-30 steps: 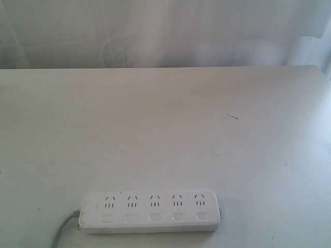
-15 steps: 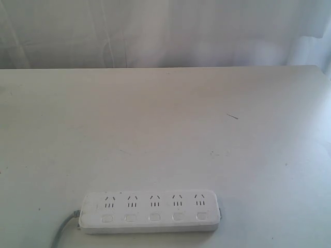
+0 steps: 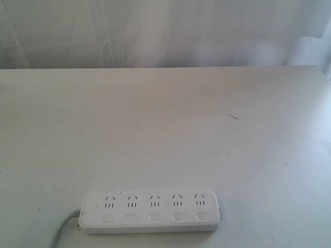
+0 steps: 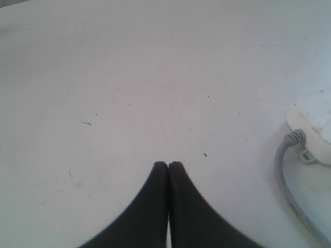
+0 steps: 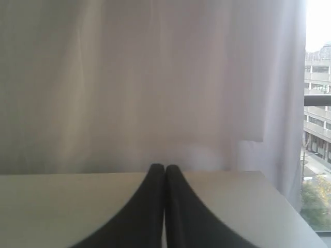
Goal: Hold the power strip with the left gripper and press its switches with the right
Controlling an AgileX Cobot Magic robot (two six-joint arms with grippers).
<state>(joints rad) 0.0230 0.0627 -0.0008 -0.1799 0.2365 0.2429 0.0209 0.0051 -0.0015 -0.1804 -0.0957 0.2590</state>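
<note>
strip: long flat white plastic power strip, flat at 6 o'clock on table, near front edge
switches: five small white push buttons, row along strip's 6 o'clock side
cord: grey cord off the 9 o'clock end
room: white table open toward 12 o'clock
left gripper: black jaws closed, empty
right gripper: black jaws closed, empty

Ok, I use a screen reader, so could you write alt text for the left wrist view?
The left gripper, shut and empty, hangs over a white table. One rounded end of the white power strip and its grey cord lie off to one side.
</note>
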